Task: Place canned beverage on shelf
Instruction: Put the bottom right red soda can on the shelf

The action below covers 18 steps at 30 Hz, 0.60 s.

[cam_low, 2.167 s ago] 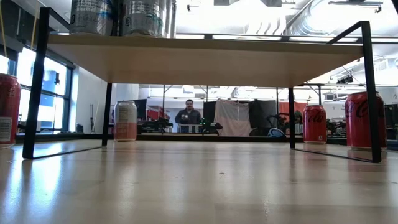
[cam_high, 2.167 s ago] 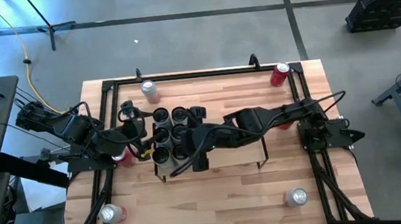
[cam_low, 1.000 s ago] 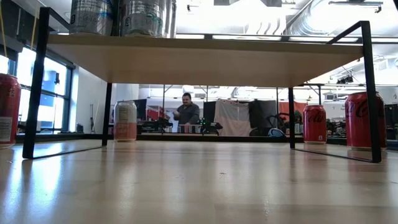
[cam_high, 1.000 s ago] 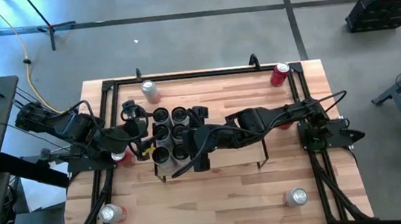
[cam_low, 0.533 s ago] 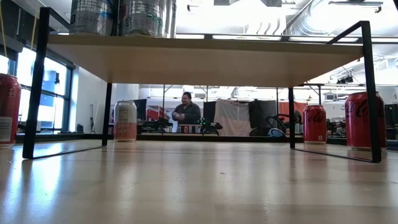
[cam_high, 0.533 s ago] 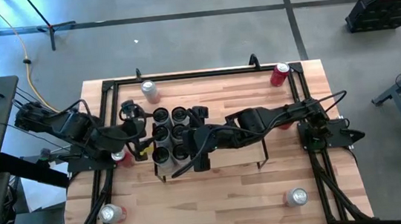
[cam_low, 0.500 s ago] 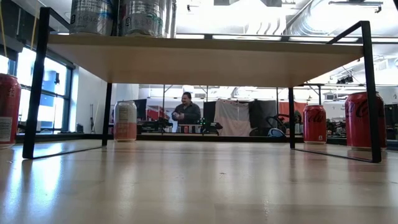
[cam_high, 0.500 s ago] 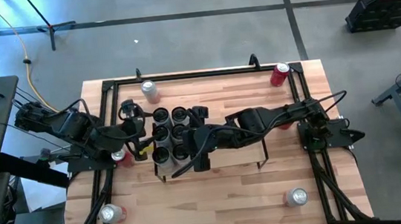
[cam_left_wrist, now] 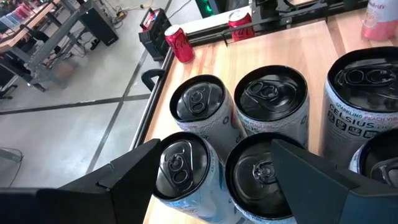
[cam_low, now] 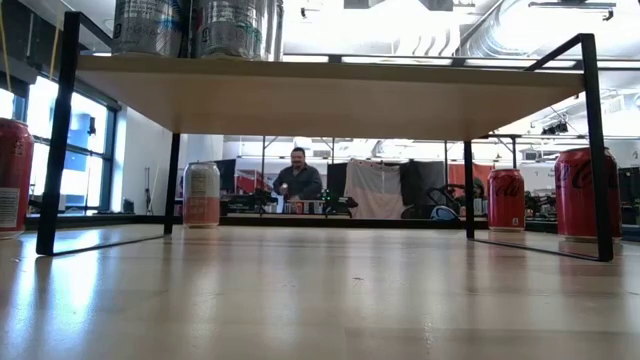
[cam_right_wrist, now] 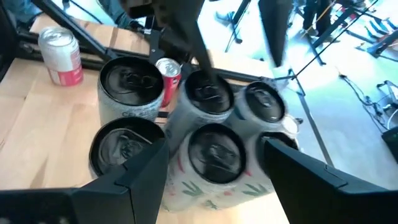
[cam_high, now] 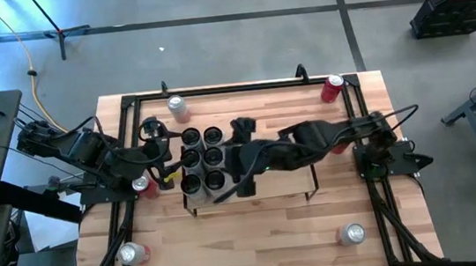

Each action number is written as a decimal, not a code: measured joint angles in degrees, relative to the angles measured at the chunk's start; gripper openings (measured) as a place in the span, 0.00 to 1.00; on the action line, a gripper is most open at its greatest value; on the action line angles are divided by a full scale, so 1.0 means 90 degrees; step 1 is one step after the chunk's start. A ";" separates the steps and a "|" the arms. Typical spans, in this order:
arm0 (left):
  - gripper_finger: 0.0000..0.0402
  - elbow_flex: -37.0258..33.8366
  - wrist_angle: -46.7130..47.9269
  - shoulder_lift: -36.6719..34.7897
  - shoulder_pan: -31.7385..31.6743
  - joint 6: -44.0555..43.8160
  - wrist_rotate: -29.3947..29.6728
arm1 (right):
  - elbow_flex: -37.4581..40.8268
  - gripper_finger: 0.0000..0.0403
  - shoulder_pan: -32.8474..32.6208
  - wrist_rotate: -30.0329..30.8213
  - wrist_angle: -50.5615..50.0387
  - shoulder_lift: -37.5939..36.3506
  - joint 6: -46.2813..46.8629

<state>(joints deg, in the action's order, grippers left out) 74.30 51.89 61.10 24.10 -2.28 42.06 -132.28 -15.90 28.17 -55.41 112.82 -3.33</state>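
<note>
Grey concrete floor surrounds the wooden table [cam_high: 257, 228], and the shelf [cam_high: 287, 179] stands at the centre of the high view. Six cans [cam_high: 204, 159] are already packed in a tight block on the shelf's left half, two across and three deep; the right half of the board is partly hidden under the right arm.

Both tools hang over that block. The left tool [cam_high: 169, 168] is at its left edge, fingers spread around the nearest cans in its wrist view [cam_left_wrist: 186, 165] without pinching any. The right tool [cam_high: 239, 158] is at the block's right edge, also spread, with a can [cam_right_wrist: 214, 149] between its fingers; I cannot tell whether they touch it.

Loose cans remain on the table: a pale one [cam_high: 178, 107] at upper left, a red one [cam_high: 332, 88] at upper right, another red one partly under the right arm, a red one [cam_high: 144, 186] just left of the shelf, and silver-topped ones at lower left [cam_high: 130, 253] and lower right [cam_high: 352, 233].

I judge the task roughly half done, with six cans visibly left to shelve. A person [cam_low: 297, 178] stands far behind the table in the low view.
</note>
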 joint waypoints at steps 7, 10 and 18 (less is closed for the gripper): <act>0.73 0.0002 -0.0037 -0.0002 0.0110 -0.0051 0.0005 | -0.0008 0.62 -0.0019 0.0043 -0.1319 -0.0579 0.0572; 0.73 0.0002 -0.0214 -0.0005 0.0290 -0.0051 0.0006 | -0.0006 0.62 -0.0022 0.0266 -0.2215 -0.0737 0.1274; 0.73 0.0007 -0.0378 -0.0086 0.0858 -0.0154 0.0052 | 0.0354 0.62 -0.0385 0.1635 -0.3691 -0.1529 0.3265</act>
<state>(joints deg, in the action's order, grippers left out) 74.37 48.50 60.33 31.82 -3.67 42.52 -129.10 -19.36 42.89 -88.63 99.07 26.06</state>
